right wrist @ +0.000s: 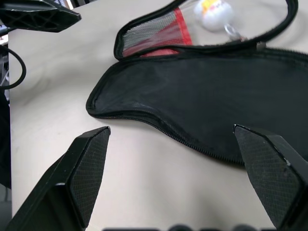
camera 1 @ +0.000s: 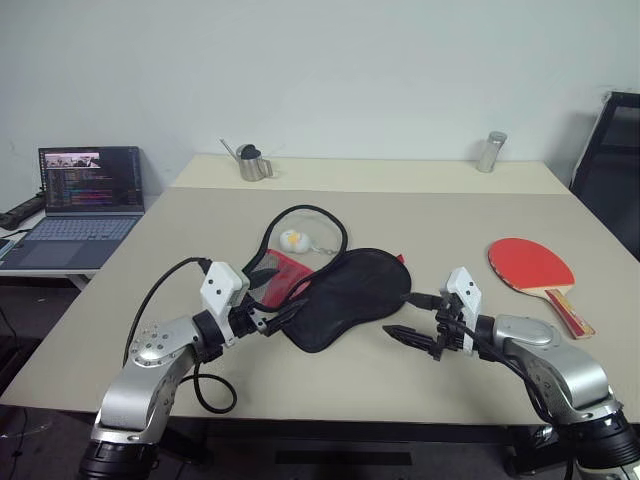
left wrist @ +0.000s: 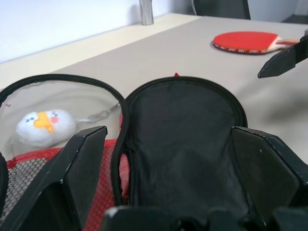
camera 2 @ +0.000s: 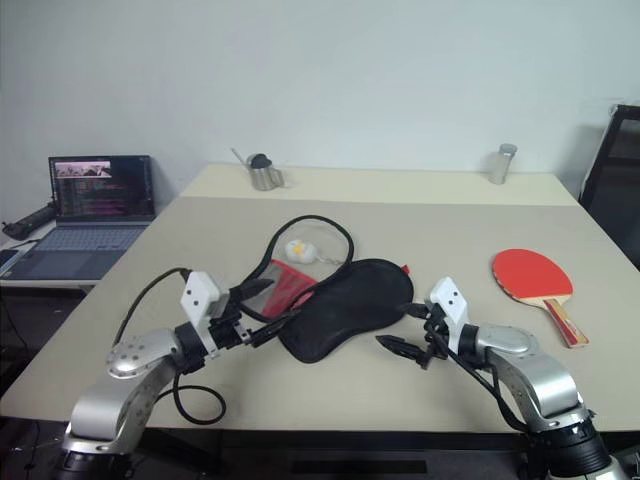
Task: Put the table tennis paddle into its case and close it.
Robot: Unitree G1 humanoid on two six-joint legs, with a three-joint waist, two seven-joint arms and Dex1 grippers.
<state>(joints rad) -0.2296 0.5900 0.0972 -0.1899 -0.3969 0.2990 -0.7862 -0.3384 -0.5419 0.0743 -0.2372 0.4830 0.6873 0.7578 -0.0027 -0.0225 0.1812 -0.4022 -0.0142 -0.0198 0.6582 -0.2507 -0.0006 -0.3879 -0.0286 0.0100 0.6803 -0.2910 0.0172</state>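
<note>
- The table tennis paddle point(camera 1: 532, 271) lies red face up on the table point(camera 1: 420, 215), well to the right of the case and not yet inside it.
- The case point(camera 1: 345, 297) lies unzipped mid-table, black flap spread, red mesh side and white charm point(camera 1: 293, 240) showing.
- The left gripper point(camera 1: 268, 298) stands wide at the case's near end, apparently just short of touching.
- The right gripper point(camera 1: 417, 315), wide and empty, hangs between case and paddle.
- Judged step: holding the case open; the right gripper must close on the case's edge.

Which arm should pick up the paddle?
Right. The paddle lies on the robot's right, nearer the open right hand. The open left hand is at the unzipped case.
</note>
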